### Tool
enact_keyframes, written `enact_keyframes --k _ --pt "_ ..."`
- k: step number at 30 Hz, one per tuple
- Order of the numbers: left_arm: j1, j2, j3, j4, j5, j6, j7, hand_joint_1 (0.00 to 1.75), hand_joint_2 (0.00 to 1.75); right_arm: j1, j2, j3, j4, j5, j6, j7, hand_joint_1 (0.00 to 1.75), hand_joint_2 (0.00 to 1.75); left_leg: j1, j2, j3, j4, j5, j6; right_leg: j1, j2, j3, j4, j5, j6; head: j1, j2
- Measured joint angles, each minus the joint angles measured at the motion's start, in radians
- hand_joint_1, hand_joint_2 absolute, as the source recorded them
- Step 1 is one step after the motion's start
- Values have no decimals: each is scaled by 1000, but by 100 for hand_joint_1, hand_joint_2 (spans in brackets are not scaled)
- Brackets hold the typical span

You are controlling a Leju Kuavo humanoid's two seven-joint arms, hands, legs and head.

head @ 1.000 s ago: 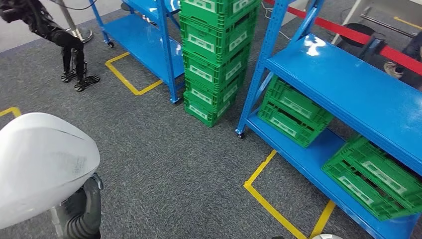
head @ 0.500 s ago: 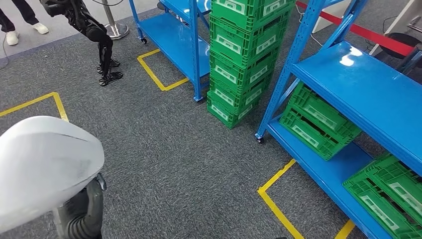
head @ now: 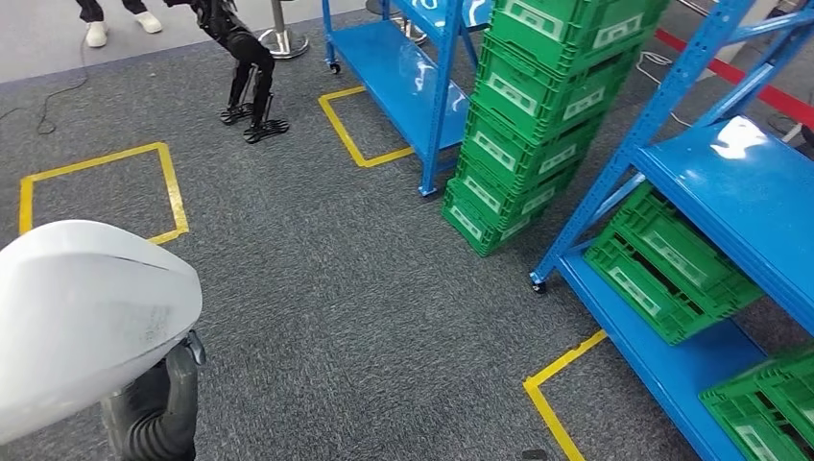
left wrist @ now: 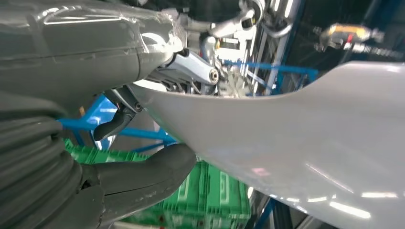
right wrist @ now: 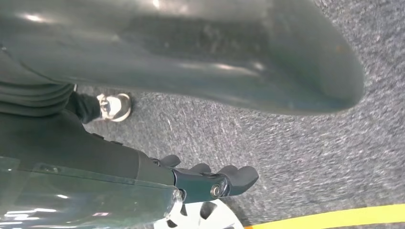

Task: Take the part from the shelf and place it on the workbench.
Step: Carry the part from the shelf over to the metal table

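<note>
A large white curved part (head: 86, 322) fills the lower left of the head view, with my left arm's grey ribbed wrist (head: 154, 413) under it. In the left wrist view my left hand (left wrist: 119, 157) grips the edge of the white part (left wrist: 296, 143), thumb on one side and a dark finger (left wrist: 114, 126) on the other. My right hand (right wrist: 210, 181) hangs over grey carpet with its fingers loosely curled, holding nothing. A blue shelf (head: 758, 202) stands at the right.
A tall stack of green crates (head: 538, 115) stands between two blue shelves, with more crates (head: 662, 264) on the right shelf's lowest level. Yellow tape squares (head: 96, 192) mark the carpet. A black legged robot (head: 245, 82) and a person's shoes (head: 96, 34) are at the back left.
The whole view has swung to the left, so shelves and crates sit further right in the picture. The white part keeps its place in my left hand.
</note>
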Motion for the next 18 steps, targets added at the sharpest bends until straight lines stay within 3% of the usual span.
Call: enact_keyframes --k 2,3,4,5,7,9,11,13,15,17,18 --pt "-1 -1 0 2 0 0 0 175 175 9 -1 0 0 0 -1 1 0 0 -7 -29 -6 0 4 6 3 13 -56 131 -56 -5 10 0" --pt "-1 -1 0 3 -1 1 0 175 175 12 -1 0 0 0 -1 2 0 0 -11 -44 -8 1 6 9 6 14 -68 158 -57 -11 14 0" --pt "-1 -1 0 3 -1 1 0 175 175 14 -2 0 0 0 -1 4 0 0 -15 -58 -7 1 7 10 10 17 -63 145 -36 -19 18 0" --pt "-1 -1 0 4 -1 1 0 175 175 14 -2 0 0 0 -1 7 0 0 -19 -73 -6 1 8 12 16 23 -42 94 1 -30 20 0" --pt "-1 -3 1 4 4 -1 0 175 175 13 -4 -1 0 0 -1 12 0 0 -24 -97 -4 0 11 13 28 53 16 -47 75 -58 19 0" --pt "0 -9 5 4 10 -6 0 175 175 13 -8 -1 0 1 -3 14 0 0 -21 -116 -7 -1 15 9 37 75 46 -124 102 -76 16 0" --pt "3 -17 14 5 11 -5 0 175 175 13 -11 -1 0 1 -8 8 0 0 -19 -134 -14 -4 22 0 39 67 52 -142 105 -83 19 0" --pt "8 -22 25 8 4 23 0 175 175 10 -11 -1 0 2 -14 3 0 0 -22 -93 -24 9 11 -7 33 49 65 -172 120 -78 20 0" --pt "8 -24 31 14 -5 79 0 175 175 12 -12 -2 0 2 -17 4 0 0 -19 -29 -64 88 -43 -17 27 27 74 -194 131 -69 10 0" --pt "10 -25 36 23 -12 127 0 175 175 19 -14 -1 0 2 -18 5 0 0 -5 -15 -122 206 -98 -36 23 3 74 -195 130 -65 1 0" --pt "14 -26 40 29 -16 142 0 175 175 22 -14 -1 0 2 -19 5 0 0 3 -14 -139 240 -104 -45 20 -10 74 -193 128 -61 -2 0"
